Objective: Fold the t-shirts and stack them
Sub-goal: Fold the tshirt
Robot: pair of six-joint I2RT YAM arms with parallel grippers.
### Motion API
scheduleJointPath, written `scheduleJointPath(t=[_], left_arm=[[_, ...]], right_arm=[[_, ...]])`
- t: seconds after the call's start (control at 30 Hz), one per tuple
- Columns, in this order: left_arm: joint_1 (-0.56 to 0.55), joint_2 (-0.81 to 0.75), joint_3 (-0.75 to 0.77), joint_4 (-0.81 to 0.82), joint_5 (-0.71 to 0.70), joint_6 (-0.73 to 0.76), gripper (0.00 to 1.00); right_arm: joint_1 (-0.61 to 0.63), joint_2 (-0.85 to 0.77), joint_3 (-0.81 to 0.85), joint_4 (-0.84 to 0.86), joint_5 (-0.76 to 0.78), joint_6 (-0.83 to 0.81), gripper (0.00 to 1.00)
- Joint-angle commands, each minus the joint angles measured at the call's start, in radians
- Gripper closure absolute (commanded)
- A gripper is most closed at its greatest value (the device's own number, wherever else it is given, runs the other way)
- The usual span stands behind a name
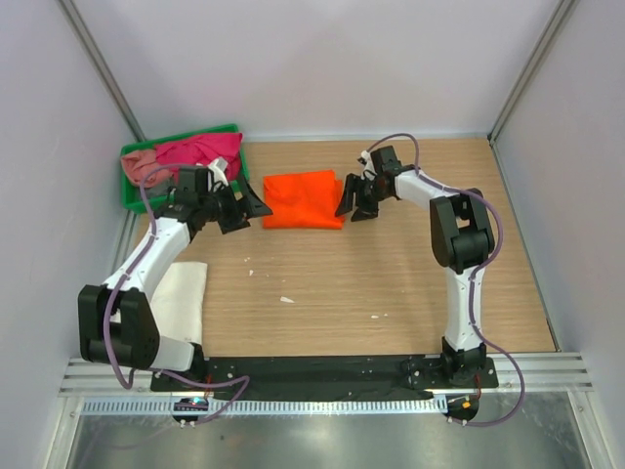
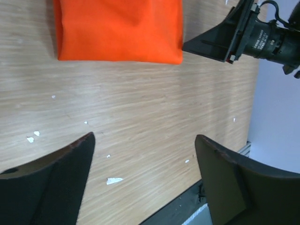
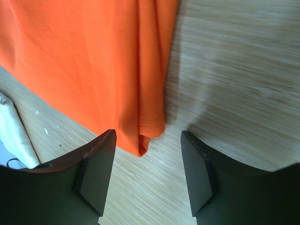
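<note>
A bright orange t-shirt (image 1: 303, 199) lies folded into a rectangle at the back middle of the table. My left gripper (image 1: 249, 208) hovers open just off its left edge, empty; in the left wrist view the orange t-shirt (image 2: 117, 28) lies well ahead of the left gripper (image 2: 145, 137). My right gripper (image 1: 352, 205) stands open at the shirt's right edge. In the right wrist view the orange t-shirt's (image 3: 93, 61) folded corner lies between the tips of the right gripper (image 3: 149, 136), which do not touch it. A folded white t-shirt (image 1: 181, 293) lies beside the left arm.
A green tray (image 1: 127, 195) at the back left holds a crumpled magenta t-shirt (image 1: 200, 151) and a dusty pink one (image 1: 142, 166). Small white scraps (image 2: 114, 180) dot the wooden table (image 1: 391, 283). Walls close in on the back and both sides.
</note>
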State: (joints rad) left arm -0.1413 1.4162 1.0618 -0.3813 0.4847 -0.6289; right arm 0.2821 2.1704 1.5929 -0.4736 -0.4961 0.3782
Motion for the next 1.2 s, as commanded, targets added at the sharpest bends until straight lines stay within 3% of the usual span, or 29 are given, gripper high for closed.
scheduleJointPath(t=[0.0,0.13,0.23,0.37,0.4,0.63,0.7,0.73,0.8,0.9,1.07,1.17], left_arm=[[0.005,-0.074,-0.023,0.025,0.069,-0.005,0.19],[0.006,-0.085,-0.016,-0.022,0.058,0.017,0.27],[0.006,-0.088,-0.002,-0.068,0.028,0.034,0.22],[0.012,-0.062,0.030,-0.148,0.009,0.077,0.16],[0.016,-0.053,0.036,-0.156,0.024,0.089,0.16],[0.022,-0.019,0.021,-0.145,0.132,0.092,0.16],[0.019,-0.011,-0.002,-0.116,0.158,0.083,0.16],[0.017,-0.008,-0.019,-0.105,0.175,0.080,0.16],[0.000,0.009,-0.028,-0.077,0.184,0.080,0.16],[-0.050,0.055,-0.003,-0.064,0.160,0.092,0.15],[-0.135,0.164,0.084,-0.056,0.072,0.136,0.16],[-0.145,0.271,0.147,-0.041,0.065,0.167,0.24]], right_arm=[[0.046,0.022,0.006,0.044,-0.007,-0.009,0.37],[0.065,0.028,-0.014,0.072,-0.002,0.016,0.44],[0.068,0.019,-0.039,0.076,-0.002,0.042,0.55],[0.068,-0.059,-0.163,0.087,-0.018,0.082,0.96],[0.068,-0.108,-0.194,0.098,-0.033,0.087,0.98],[0.068,-0.350,-0.500,-0.037,-0.101,0.057,0.98],[0.063,-0.423,-0.618,-0.057,-0.078,0.062,0.85],[0.057,-0.488,-0.652,-0.054,-0.062,0.068,0.66],[0.014,-0.553,-0.727,-0.048,-0.023,0.077,0.52],[-0.058,-0.618,-0.742,-0.037,0.005,0.062,0.44],[-0.121,-0.548,-0.567,-0.050,0.065,-0.034,0.44],[-0.123,-0.470,-0.486,-0.025,0.067,-0.058,0.47]])
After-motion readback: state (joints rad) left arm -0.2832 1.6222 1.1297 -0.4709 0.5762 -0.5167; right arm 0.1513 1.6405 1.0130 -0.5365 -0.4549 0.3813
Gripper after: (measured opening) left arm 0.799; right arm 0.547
